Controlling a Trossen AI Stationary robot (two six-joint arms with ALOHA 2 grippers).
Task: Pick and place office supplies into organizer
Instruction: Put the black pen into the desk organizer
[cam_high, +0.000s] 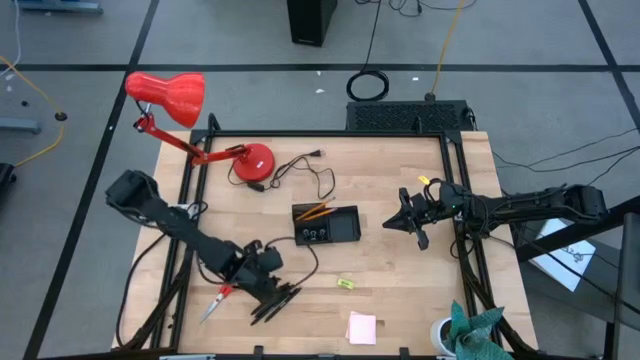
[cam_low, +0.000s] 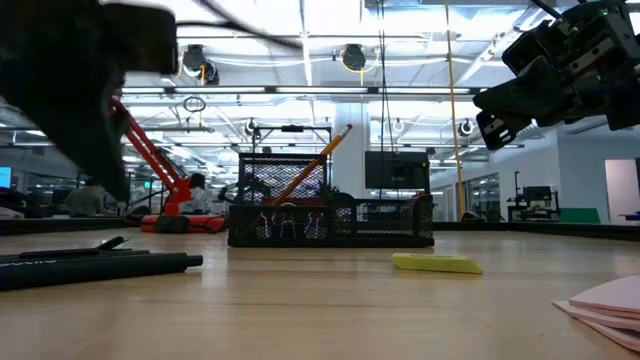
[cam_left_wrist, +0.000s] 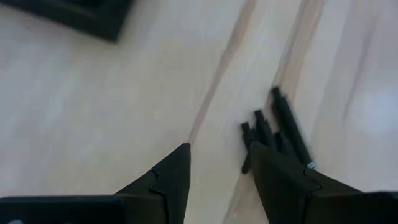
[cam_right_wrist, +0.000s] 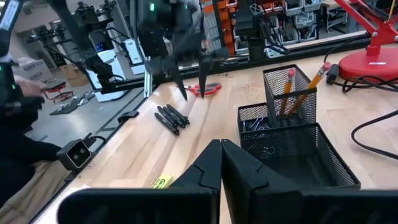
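Wooden table (cam_high: 400, 310) held the scene as the left gripper (cam_high: 268, 288), fingers partly open, hovered just beside the pens (cam_high: 277, 302), near the front edge, apparently needing to descend and clamp before carrying them to the organizer (cam_high: 327, 224), while the right gripper (cam_high: 412, 222) waited closed.

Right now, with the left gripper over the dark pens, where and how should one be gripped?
Grip a pen at mid-barrel, coming straight down. The dark pens lie flat on the table in a tight, roughly parallel bundle, so the outermost one is likely easiest, fingers closing across its width. The left gripper is open above them already.
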